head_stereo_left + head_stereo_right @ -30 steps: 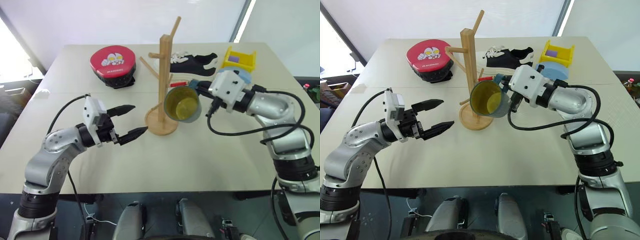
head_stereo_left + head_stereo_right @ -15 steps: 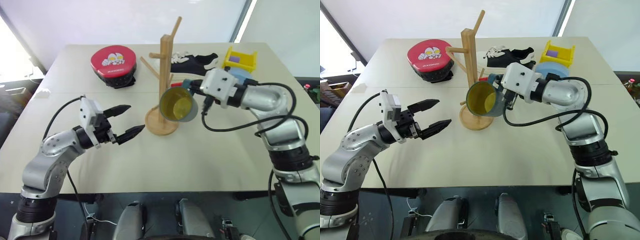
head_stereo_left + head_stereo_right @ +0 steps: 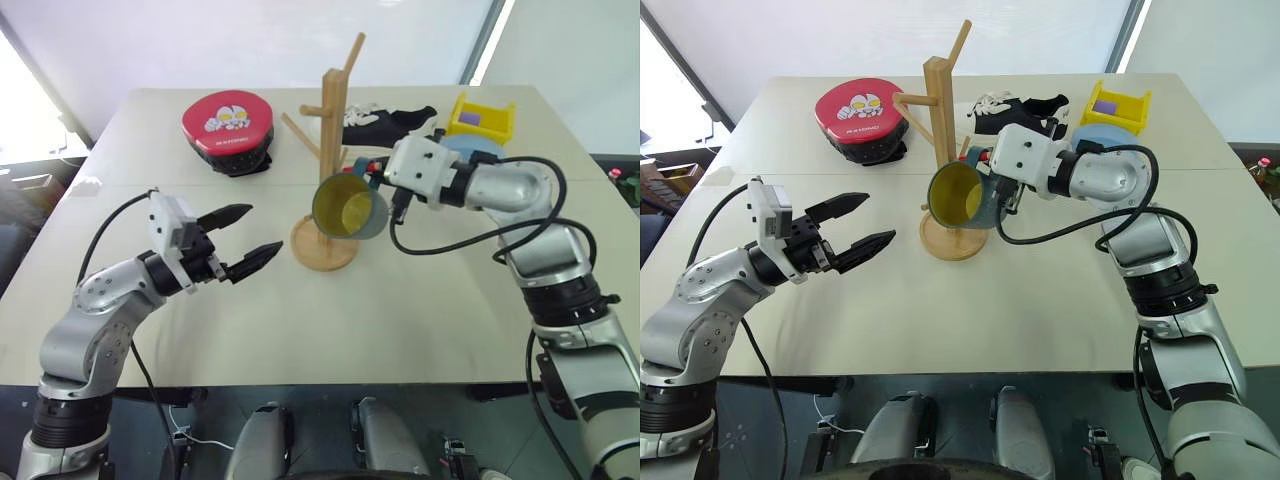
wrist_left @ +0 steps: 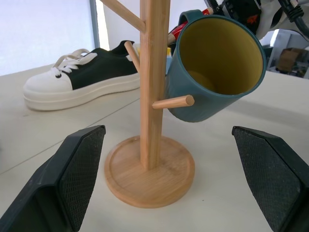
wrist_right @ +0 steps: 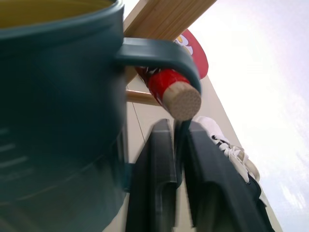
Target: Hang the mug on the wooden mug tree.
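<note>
The teal-blue mug [image 3: 350,207], yellow-green inside, hangs tilted beside the square post of the wooden mug tree [image 3: 333,140], its mouth facing me. My right gripper [image 5: 176,128] is shut on the mug's handle [image 5: 159,53], one finger on each side of the lower part. A red-banded peg [image 5: 174,92] shows through the handle loop. My left gripper [image 3: 262,230] stands open and empty, left of the tree's round base [image 3: 322,250]. In the left wrist view the mug [image 4: 217,67] hangs above a plain peg [image 4: 174,102], close to the post.
Behind the tree lie a round red pad [image 3: 227,125] with a cartoon figure, a black-and-white shoe [image 3: 390,125] and a yellow box [image 3: 480,117]. A light blue piece [image 3: 482,150] sits behind my right wrist. The table's front edge runs just below both arms.
My right arm has carried the mug a little leftward, closer to the post. The left gripper has stayed open in about the same place.
</note>
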`<action>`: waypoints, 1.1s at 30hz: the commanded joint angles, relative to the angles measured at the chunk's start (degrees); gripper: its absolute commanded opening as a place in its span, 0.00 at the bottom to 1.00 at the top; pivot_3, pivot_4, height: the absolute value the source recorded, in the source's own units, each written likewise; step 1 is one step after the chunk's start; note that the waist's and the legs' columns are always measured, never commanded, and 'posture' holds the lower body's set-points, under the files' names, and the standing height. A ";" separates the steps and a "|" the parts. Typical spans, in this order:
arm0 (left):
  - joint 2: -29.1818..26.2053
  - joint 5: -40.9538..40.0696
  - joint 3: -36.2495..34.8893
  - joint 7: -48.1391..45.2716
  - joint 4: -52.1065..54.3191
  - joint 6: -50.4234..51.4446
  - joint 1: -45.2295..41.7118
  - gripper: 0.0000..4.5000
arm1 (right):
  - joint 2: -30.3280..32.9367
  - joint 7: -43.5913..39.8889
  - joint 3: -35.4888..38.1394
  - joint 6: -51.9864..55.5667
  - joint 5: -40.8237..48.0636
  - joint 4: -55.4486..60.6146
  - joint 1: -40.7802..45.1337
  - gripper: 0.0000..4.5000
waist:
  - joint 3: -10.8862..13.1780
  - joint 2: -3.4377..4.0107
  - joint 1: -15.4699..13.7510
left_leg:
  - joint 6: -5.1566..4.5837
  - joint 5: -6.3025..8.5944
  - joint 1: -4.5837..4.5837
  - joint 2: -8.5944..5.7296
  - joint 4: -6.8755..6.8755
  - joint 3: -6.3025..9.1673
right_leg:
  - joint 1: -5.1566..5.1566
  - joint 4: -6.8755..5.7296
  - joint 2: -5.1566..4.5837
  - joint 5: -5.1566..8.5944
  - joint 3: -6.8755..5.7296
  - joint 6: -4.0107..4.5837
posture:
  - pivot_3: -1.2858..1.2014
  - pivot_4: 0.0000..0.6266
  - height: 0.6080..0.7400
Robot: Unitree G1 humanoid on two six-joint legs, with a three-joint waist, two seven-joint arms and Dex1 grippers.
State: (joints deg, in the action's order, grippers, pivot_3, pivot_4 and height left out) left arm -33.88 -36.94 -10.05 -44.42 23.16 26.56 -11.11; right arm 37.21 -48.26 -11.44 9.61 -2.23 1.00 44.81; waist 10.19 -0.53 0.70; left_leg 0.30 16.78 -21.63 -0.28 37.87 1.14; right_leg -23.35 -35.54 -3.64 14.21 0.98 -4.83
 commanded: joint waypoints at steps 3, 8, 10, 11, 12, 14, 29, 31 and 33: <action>-0.09 -0.28 -1.14 0.50 1.72 -1.24 -0.31 1.00 | 0.35 0.81 1.75 -1.76 -0.79 1.16 1.70 0.67 | 0.00 0.00 0.03 | 0.00 0.00 0.00 0.00 0.00 0.00 | 0.00 0.00 0.00 0.00 0.00 0.00 | 0.52 0.24 0.96; -0.14 -0.37 -1.00 0.52 1.51 -1.21 -0.47 1.00 | 0.86 0.81 2.61 -1.95 -0.78 1.74 1.61 0.67 | 0.00 0.00 0.03 | 0.00 0.00 0.00 0.00 0.00 0.00 | -0.01 0.00 0.00 0.00 0.00 0.00 | 0.52 0.24 0.96; -0.14 -0.29 -0.76 0.35 0.84 -1.16 -1.00 1.00 | 1.95 0.72 4.57 -1.69 0.13 2.56 1.32 0.67 | 0.00 0.00 0.03 | 0.00 0.00 0.00 0.00 0.00 0.00 | -0.01 0.00 0.00 0.00 0.00 0.00 | 0.52 0.24 0.96; -0.13 -0.26 -0.69 0.32 0.67 -1.14 -1.15 1.00 | 2.48 0.59 5.55 -1.49 0.66 3.09 1.06 0.67 | 0.00 0.00 -0.05 | 0.00 0.00 0.00 0.00 0.00 0.00 | -0.01 0.00 -0.01 0.00 0.00 0.00 | 0.52 0.24 0.96; -0.11 -0.32 -0.67 0.27 0.42 -1.08 -1.38 1.00 | 3.47 0.40 7.19 -1.26 1.57 3.63 0.46 0.67 | 0.00 0.00 -0.13 | 0.00 0.00 -0.02 0.00 0.00 0.00 | -0.02 0.00 -0.01 0.00 0.00 0.01 | 0.52 0.24 0.96; -0.11 -0.40 -0.72 0.23 0.32 -0.99 -1.50 1.00 | 4.85 0.06 9.41 -0.97 3.04 4.52 -0.66 0.67 | 0.00 0.00 -0.18 | 0.00 0.00 -0.06 -0.01 0.00 0.01 | -0.02 0.02 -0.03 0.00 -0.02 0.01 | 0.52 0.24 0.96; 4.34 9.10 -2.31 11.54 -9.93 -5.42 0.99 1.00 | -3.94 10.50 31.00 0.24 16.94 0.66 -26.88 0.67 | -0.04 -0.02 0.07 | -0.01 0.01 0.10 0.00 -0.06 -0.04 | 0.09 0.00 -0.03 -0.01 0.04 -0.01 | 0.52 0.24 0.96; 6.18 10.95 -3.05 14.87 -12.86 -6.72 1.03 1.00 | -6.21 12.55 31.01 -2.06 16.42 -2.08 -29.13 0.67 | -0.04 -0.02 0.00 | -0.01 0.01 0.12 0.00 -0.05 -0.04 | 0.09 -0.04 -0.01 -0.02 0.05 -0.03 | 0.52 0.24 0.96; 7.01 11.67 -3.44 16.22 -14.25 -7.16 0.89 1.00 | -6.98 13.30 30.81 -3.36 16.46 -3.30 -29.94 0.67 | -0.04 -0.02 -0.05 | -0.01 0.01 0.12 0.00 -0.04 -0.03 | 0.07 -0.08 0.00 -0.03 0.04 -0.04 | 0.52 0.24 0.96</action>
State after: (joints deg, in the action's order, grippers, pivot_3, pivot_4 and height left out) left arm -26.78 -26.18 -11.56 -29.67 8.61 21.31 -9.70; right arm 29.96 -36.13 18.03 8.83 13.84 -2.78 14.39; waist 10.15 -0.55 0.65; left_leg 0.29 16.79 -21.51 -0.29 37.84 1.10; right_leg -23.28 -35.65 -3.64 14.18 1.02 -4.88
